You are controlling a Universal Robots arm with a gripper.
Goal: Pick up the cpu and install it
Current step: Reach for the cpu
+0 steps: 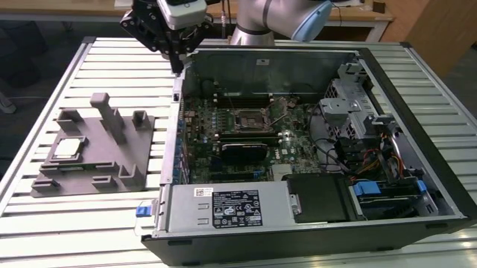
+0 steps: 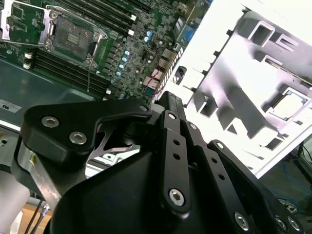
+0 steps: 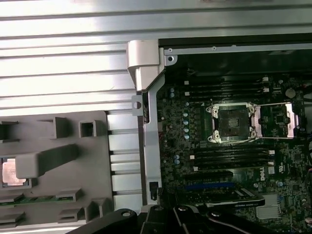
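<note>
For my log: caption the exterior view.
Claw above the open computer case corner; cpu lying on the grey tray.

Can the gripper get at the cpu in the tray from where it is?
Probably yes. The cpu lies uncovered in the grey tray. The gripper hangs over the computer case edge, away from the tray. Its upright posts stand beside the cpu, so coming straight down looks safest.

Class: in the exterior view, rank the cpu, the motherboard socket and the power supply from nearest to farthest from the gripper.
1. motherboard socket, inside the case, nearest the gripper.
2. cpu, on the grey tray at the exterior view's left.
3. power supply, at the case's near end, farthest.
</note>
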